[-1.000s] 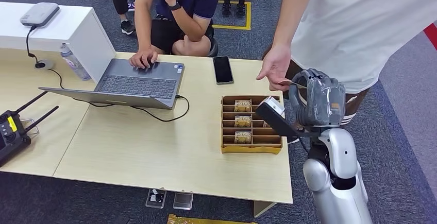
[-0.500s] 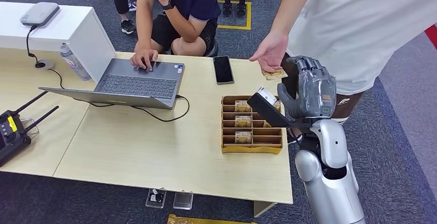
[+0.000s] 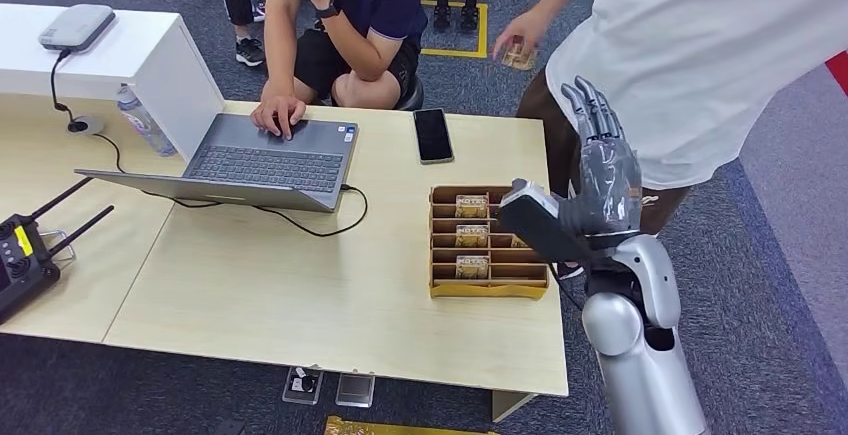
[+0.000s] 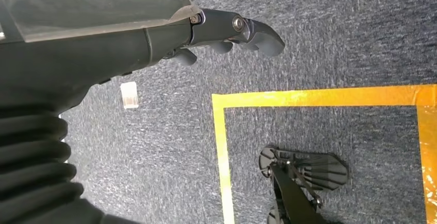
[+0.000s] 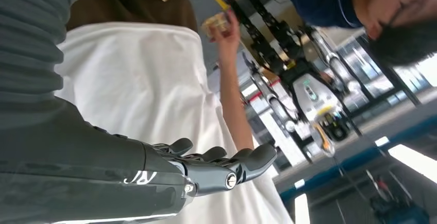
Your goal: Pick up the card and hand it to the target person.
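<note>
The card point(image 3: 517, 55), small and tan, is in the hand of the standing person in a white shirt point(image 3: 700, 45), raised past the table's far edge; the right wrist view catches the card point(image 5: 216, 23) in that same raised hand. My right hand point(image 3: 597, 170) is up beside this person with its fingers straight and spread, holding nothing; its fingers point(image 5: 221, 165) lie against the white shirt in the wrist view. More cards point(image 3: 472, 237) stand in the slots of a cardboard box point(image 3: 488, 290) just left of that hand. My left hand point(image 4: 221, 33) hangs over the carpet, empty.
A seated person point(image 3: 350, 15) rests a hand on an open laptop point(image 3: 270, 160) at the table's far side. A black phone point(image 3: 433, 135), a water bottle point(image 3: 145, 122) and a remote controller point(image 3: 20, 260) also lie on the table point(image 3: 300, 295). Yellow tape point(image 4: 221, 147) marks the floor.
The standing person has taken the card from my right hand and lifted it up and away. My right hand's fingers have uncurled and now point upward.
</note>
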